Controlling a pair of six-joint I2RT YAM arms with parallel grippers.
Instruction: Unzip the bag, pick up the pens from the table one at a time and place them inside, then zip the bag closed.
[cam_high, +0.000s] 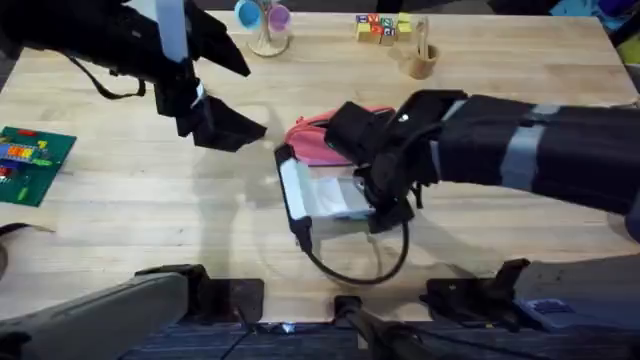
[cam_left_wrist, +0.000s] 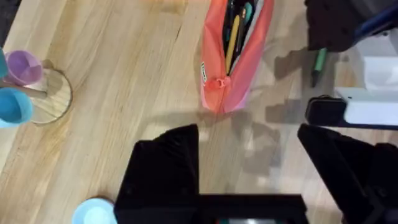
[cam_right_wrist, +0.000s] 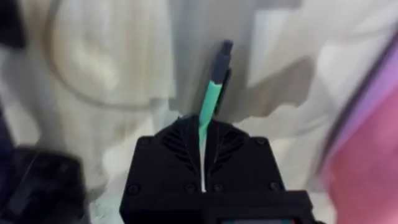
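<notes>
The green pen (cam_right_wrist: 211, 93) is pinched by its lower end between the closed jaws of the right gripper (cam_right_wrist: 202, 155), its dark tip pointing away from the wrist, above the bench (cam_high: 150, 190) just beside the bag (cam_left_wrist: 233, 56). The bag lies unzipped near the middle of the bench, with the pull tab at its near end and other pens seen inside the slot in the left wrist view. The grip is narrow and far from the pen's middle, so the pen could pivot or slip if it is swung quickly, and its tip could catch the fabric edge of the opening and push the soft bag aside rather than enter. The left gripper (cam_left_wrist: 249, 168) hangs apart from the bag, at about 9 o'clock from it in the overhead view, with its jaws spread wide and nothing held; the bag is therefore not steadied. In the overhead view the pen and much of the bag are covered by the right arm.
</notes>
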